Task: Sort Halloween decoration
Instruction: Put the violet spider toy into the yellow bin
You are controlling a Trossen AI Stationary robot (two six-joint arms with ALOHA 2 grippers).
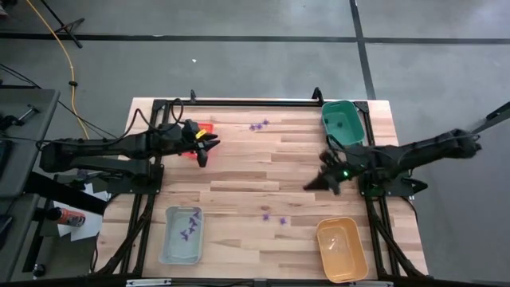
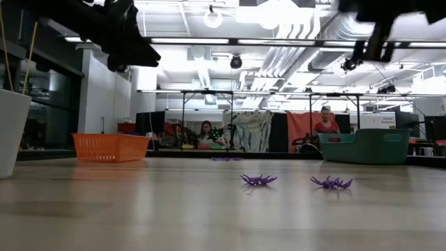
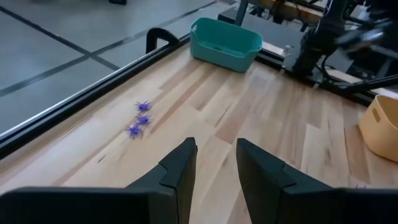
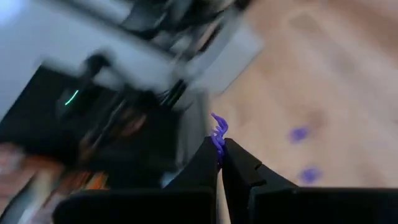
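Pinching a tiny purple plastic spider decoration (image 4: 217, 138) between closed jaws, the right gripper (image 1: 315, 185) is hanging above the light wooden slatted bench (image 1: 239, 167), out from the green rectangular tray (image 1: 344, 121) and the orange rectangular tray (image 1: 342, 248). The left gripper (image 3: 216, 163) is waiting near the red tray (image 1: 205, 127), jaws apart and empty. Other purple spiders are lying loose: a cluster (image 1: 258, 124) near the far edge, a pair (image 1: 274, 218) nearer the front, and several (image 1: 190, 224) already sitting in the pale blue rectangular tray (image 1: 182, 253). Only a leg seems to be caught, so the spider is looking liable to slip during any fast swing and dropping short, or landing in the wrong tray.
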